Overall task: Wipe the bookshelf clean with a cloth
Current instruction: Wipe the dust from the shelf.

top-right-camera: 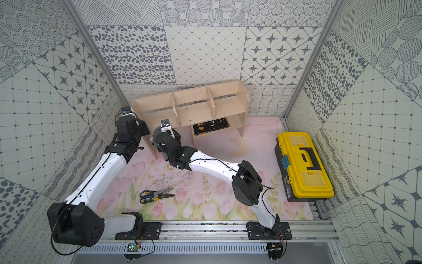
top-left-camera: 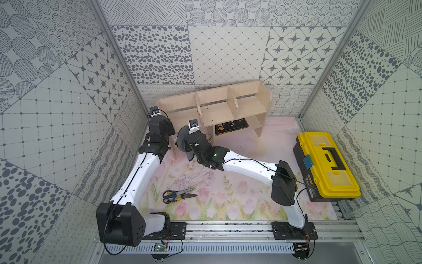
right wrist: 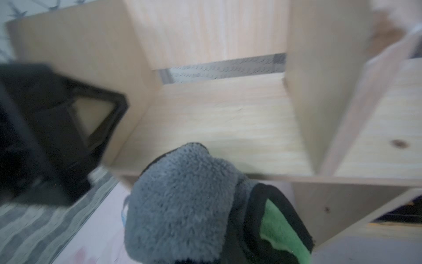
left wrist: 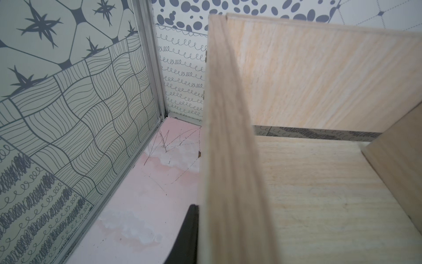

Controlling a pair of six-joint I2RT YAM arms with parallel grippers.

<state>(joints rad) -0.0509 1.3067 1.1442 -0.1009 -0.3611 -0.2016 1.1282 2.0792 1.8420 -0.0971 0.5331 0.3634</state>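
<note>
bookshelf (top-left-camera: 219, 109): one, three bays, two dividers. one cloth (right wrist: 182, 201), clamped in right pincer (top-left-camera: 185, 142); left pincer (left wrist: 201, 233) clamped on bookshelf's end panel.

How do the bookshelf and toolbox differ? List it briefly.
The bookshelf is pale wood and open; the toolbox is yellow and black, lid shut. The bookshelf stands on legs at the back; the toolbox lies flat on the right. Both sit on the table.

1 of L fingers (left wrist: 189, 233) on bookshelf (left wrist: 228, 160) end panel's outer face.
</note>
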